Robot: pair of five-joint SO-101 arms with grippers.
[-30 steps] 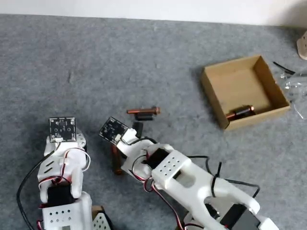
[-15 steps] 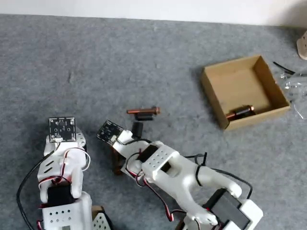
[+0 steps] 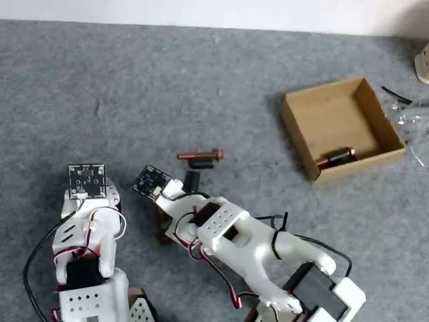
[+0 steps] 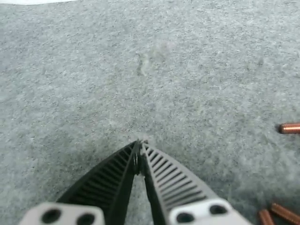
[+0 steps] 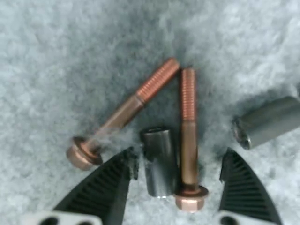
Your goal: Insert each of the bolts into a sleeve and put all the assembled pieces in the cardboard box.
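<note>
Between the right arm's jaws, which stand spread and grip nothing, lie a short dark steel sleeve (image 5: 159, 164) and a copper-coloured flanged bolt (image 5: 188, 136). They are side by side, touching or nearly so. Just outside one jaw a second copper bolt (image 5: 123, 115) lies slanted, its threaded tip close to the first bolt's tip. Outside the other jaw a second grey steel sleeve (image 5: 269, 122) lies apart, cut off at the frame edge.

By my reading, the step in hand is picking up a loose piece for the next assembly. Both sleeve and bolt sit in the gap, so closing now would likely catch the two together. The next move calls for closing right here.

The left arm's jaws are clenched on nothing, low over the grey felt surface (image 4: 154, 70).

Beyond the right arm's jaws a third copper bolt (image 3: 200, 156) lies with something dark at it. Whether it is seated in a sleeve I cannot tell. Well away from both jaws, the shallow square cardboard box (image 3: 295, 117) holds one assembled bolt and sleeve (image 3: 335, 158).

From above, the right arm covers the pieces under its jaws. Copper ends at the edge of the left wrist view are too cropped to identify.
</note>
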